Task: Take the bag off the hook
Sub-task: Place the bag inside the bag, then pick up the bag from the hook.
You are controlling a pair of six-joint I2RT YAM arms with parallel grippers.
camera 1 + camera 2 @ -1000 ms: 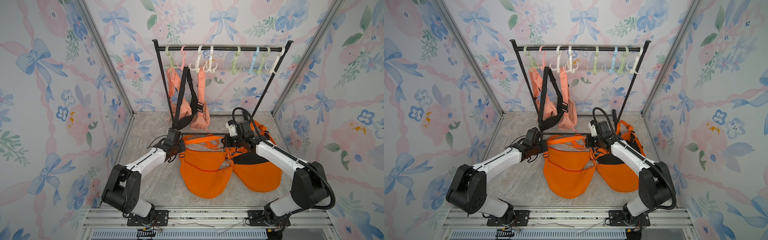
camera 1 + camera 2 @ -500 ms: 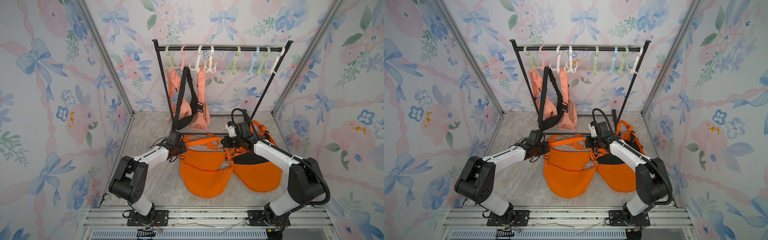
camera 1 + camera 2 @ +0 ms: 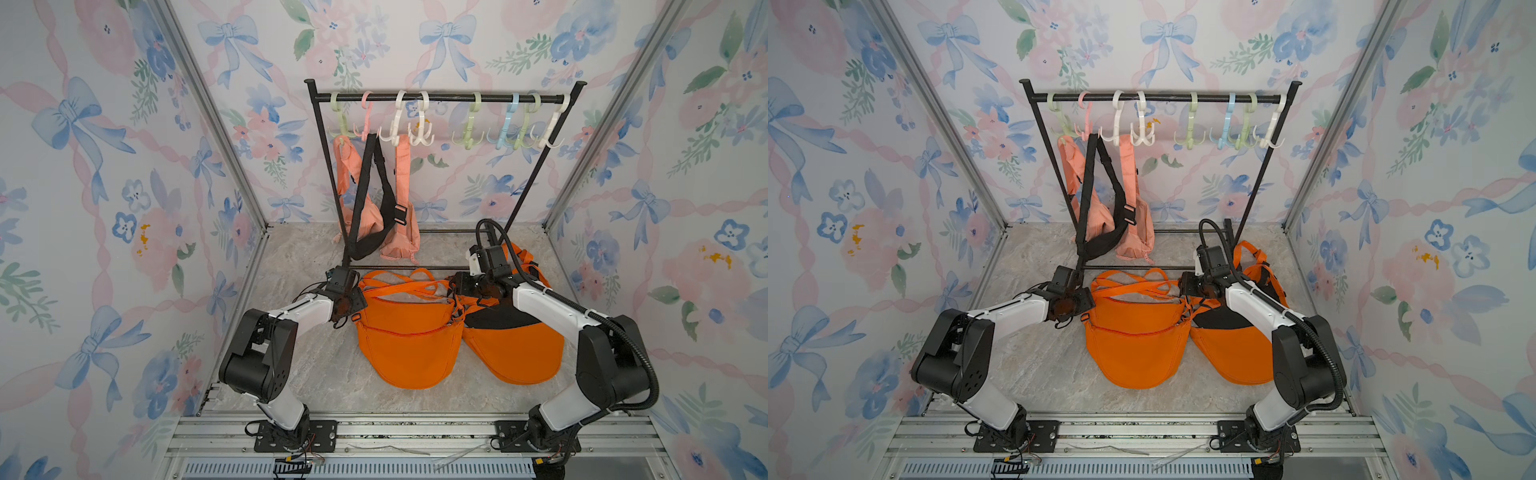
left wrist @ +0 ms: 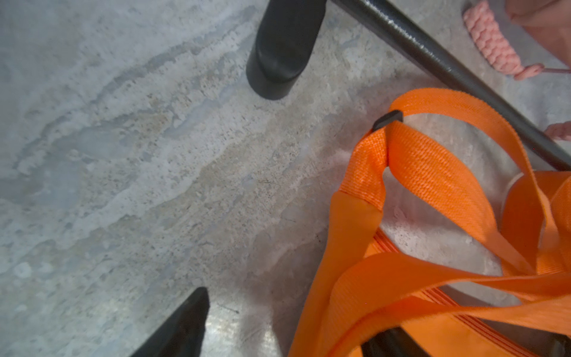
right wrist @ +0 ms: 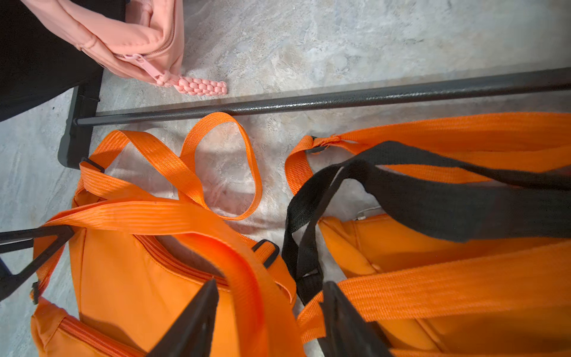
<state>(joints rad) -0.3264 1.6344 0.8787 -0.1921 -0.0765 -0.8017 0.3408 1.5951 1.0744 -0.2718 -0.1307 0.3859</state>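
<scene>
Right wrist: right gripper (image 5: 272, 282) jaws apart, orange strap (image 5: 154, 216) slack between; left gripper (image 4: 290, 315) wide beside bag (image 3: 409, 345), floor (image 3: 316, 365) carrying its weight.

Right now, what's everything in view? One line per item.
Rack: one, black, at the back of the floor.
Hooks: eight on the rack's rail; three green, three white, one pink, one blue.
Peach bags: two as far as I can tell, hanging at the rail's end on the left arm's side.
Black bag: one, hanging between the peach ones.
Orange bags: two, lying side by side on the floor in front of the rack; the one under the right arm has a black panel.
Floor: marbled grey.
Left gripper: open, at the near orange bag's strap.
Right gripper: open, an orange strap running between its fingers.
</scene>
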